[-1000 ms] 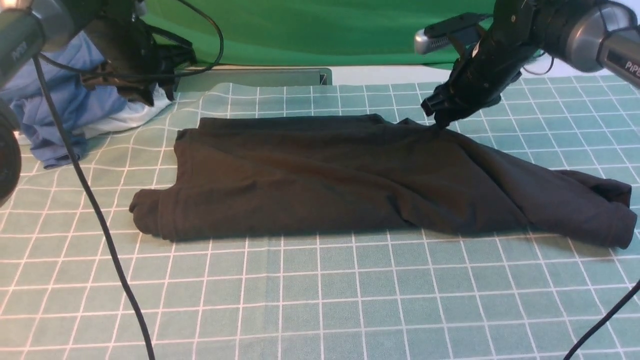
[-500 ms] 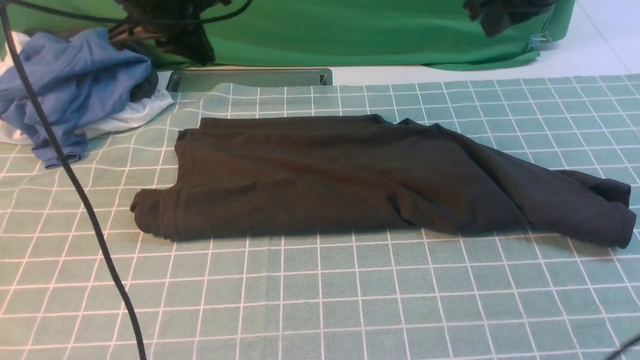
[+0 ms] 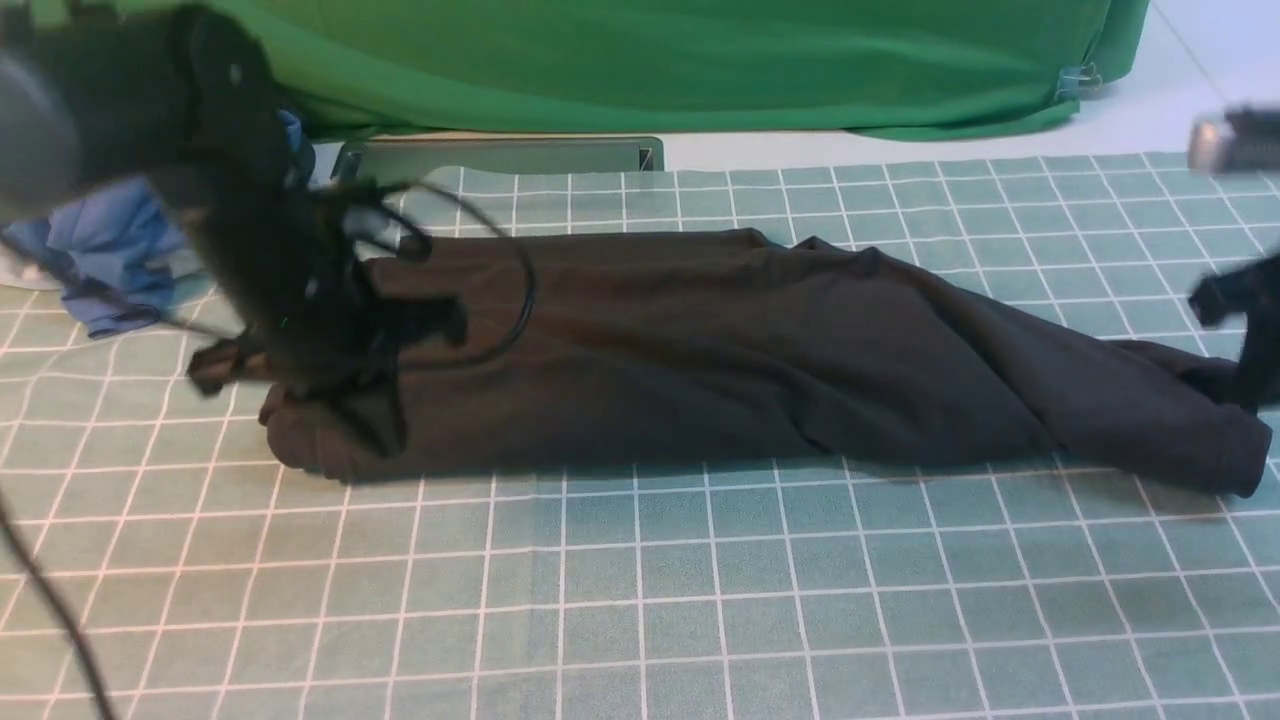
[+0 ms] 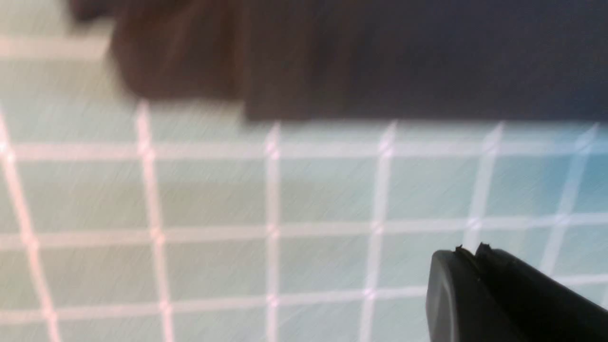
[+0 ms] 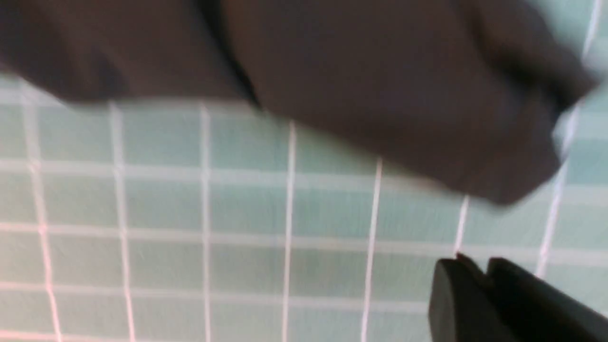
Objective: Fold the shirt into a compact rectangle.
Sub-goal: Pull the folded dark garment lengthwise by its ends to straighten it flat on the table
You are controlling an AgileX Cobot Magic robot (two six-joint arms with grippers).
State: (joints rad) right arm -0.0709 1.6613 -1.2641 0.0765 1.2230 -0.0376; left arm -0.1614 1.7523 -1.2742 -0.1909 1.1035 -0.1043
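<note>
The black shirt (image 3: 700, 350) lies as a long folded band across the checked tablecloth (image 3: 640, 600), its logo hidden. My left arm (image 3: 290, 300), blurred, hangs over the band's left end. In the left wrist view the left gripper (image 4: 470, 251) is shut and empty, over bare cloth just short of the shirt (image 4: 380, 57). My right arm (image 3: 1250, 330) shows at the frame's right edge, beside the shirt's right end. In the right wrist view the right gripper (image 5: 477, 266) is slightly open with nothing in it, near the rolled end of the shirt (image 5: 403, 95).
A blue garment (image 3: 110, 250) is heaped at the back left, partly behind my left arm. A grey metal rail (image 3: 500, 155) and a green backdrop (image 3: 650, 60) run along the far side. A black cable loop (image 3: 520, 290) hangs over the shirt.
Half a second ago both arms were raised almost out of the front view. Both have come down, the left over the shirt's left end and the right beside its right end. The shirt has not moved.
</note>
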